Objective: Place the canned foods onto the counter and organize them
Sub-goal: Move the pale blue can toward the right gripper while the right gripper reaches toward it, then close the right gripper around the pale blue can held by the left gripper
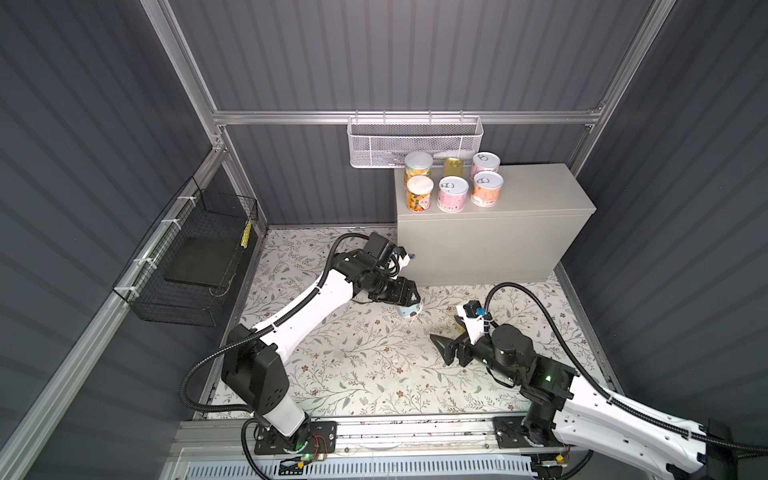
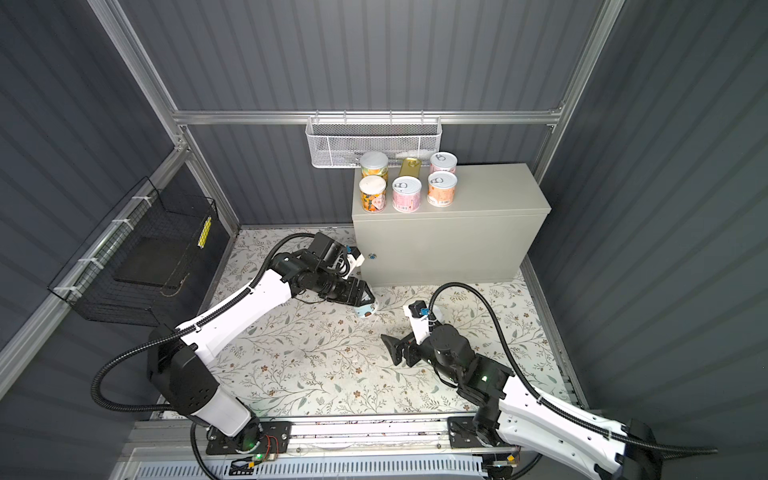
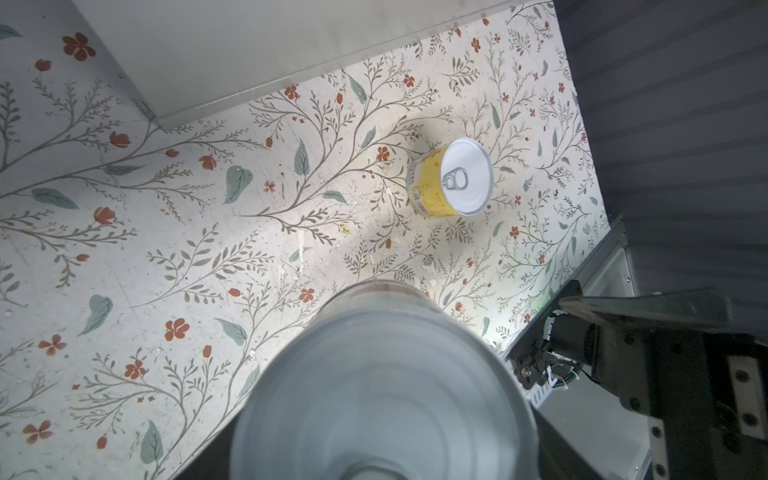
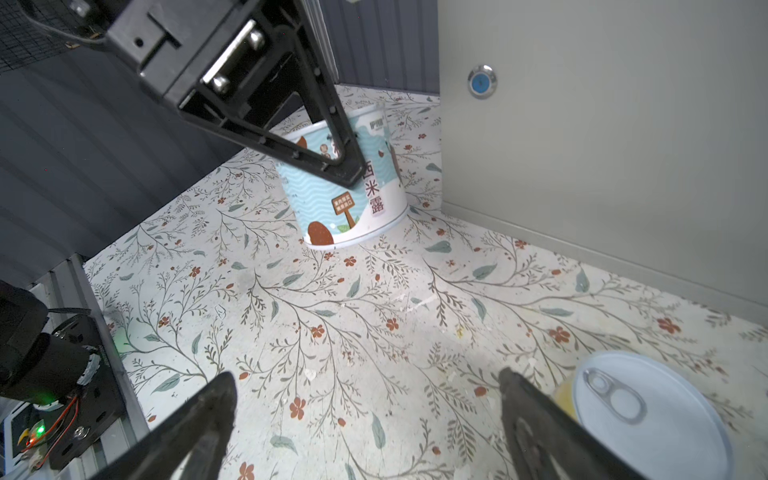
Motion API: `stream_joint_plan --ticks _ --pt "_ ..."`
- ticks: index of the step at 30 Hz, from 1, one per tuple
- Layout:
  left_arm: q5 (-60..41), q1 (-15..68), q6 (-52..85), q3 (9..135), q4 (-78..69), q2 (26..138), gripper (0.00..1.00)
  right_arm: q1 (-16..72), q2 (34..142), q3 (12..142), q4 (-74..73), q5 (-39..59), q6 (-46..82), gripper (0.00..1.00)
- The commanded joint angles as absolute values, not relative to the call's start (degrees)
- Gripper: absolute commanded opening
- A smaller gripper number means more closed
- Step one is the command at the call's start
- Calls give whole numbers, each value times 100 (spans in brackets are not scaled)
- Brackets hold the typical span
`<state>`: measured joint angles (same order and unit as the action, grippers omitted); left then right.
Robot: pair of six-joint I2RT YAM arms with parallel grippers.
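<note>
The left gripper (image 1: 413, 301) was clamped on the blue-grey can (image 4: 349, 187), holding it tilted well above the floral mat (image 1: 353, 365), just in front of the counter (image 1: 540, 187). The right gripper (image 4: 365, 382) stood with its jaws wide apart and empty, and the yellow can (image 3: 453, 178) stood upright on the mat just beside one of its fingers. Five round cans (image 1: 452, 193) and the gold tin (image 1: 454, 167) were already lined up in two rows at the left end of the counter top. To my eye the tilt was the worry: gripped at that angle, the can might slip on the way up, or clip the counter's front edge, or come down crooked and knock the rows over. The open right fingers could also nudge the yellow can over if they swung in carelessly. I could not see the left gripper's far finger behind the can. Its end was only a blur in the left wrist view, and the right wrist nearly hid the yellow can in both top views.
</note>
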<state>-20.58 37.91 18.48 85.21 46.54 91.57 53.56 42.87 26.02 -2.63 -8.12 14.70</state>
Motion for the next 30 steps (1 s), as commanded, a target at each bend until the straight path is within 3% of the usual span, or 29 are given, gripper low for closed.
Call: stream_joint_plan --ticks 1,10,30 --pt "-2351 3787 1837 8704 4843 8741 48 5445 4543 2635 -1002 -689 1168 99" --pt "-3024 3784 1826 8498 4985 8522 48 5665 5133 2930 -1491 -656 817 99" --pt "-3045 3786 1971 8313 4924 8220 48 5774 6095 3579 -1976 -486 593 99"
